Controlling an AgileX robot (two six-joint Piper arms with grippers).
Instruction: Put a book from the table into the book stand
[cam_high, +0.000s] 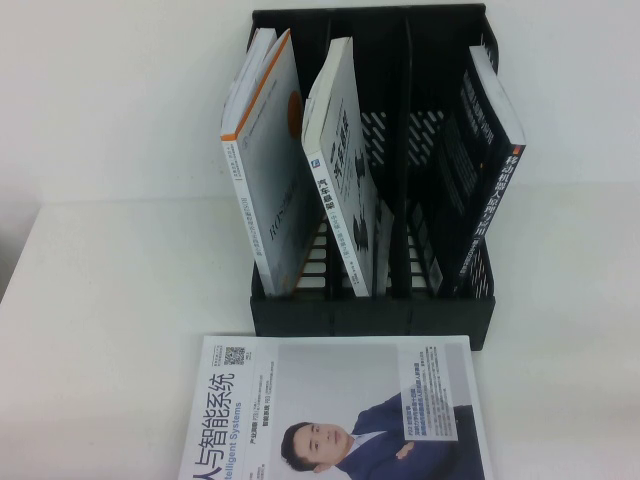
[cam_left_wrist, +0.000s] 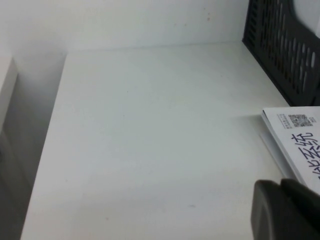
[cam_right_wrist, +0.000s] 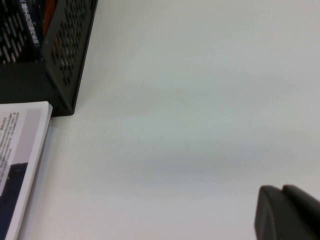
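Observation:
A magazine (cam_high: 340, 410) with a man in a dark suit on its cover lies flat on the white table, just in front of the black book stand (cam_high: 370, 312). Neither gripper shows in the high view. In the left wrist view my left gripper (cam_left_wrist: 281, 183) is shut and empty, low over the table beside the magazine's corner (cam_left_wrist: 300, 135), with the stand (cam_left_wrist: 285, 50) beyond. In the right wrist view my right gripper (cam_right_wrist: 282, 189) is shut and empty over bare table, well apart from the magazine's edge (cam_right_wrist: 20, 160) and the stand's corner (cam_right_wrist: 65, 60).
The stand holds three leaning books: a white one with an orange top edge in the left slot, a white-grey one (cam_high: 340, 170) in the middle, a dark one (cam_high: 485, 160) at the right. Some space between the middle and dark books is free. A wall rises behind.

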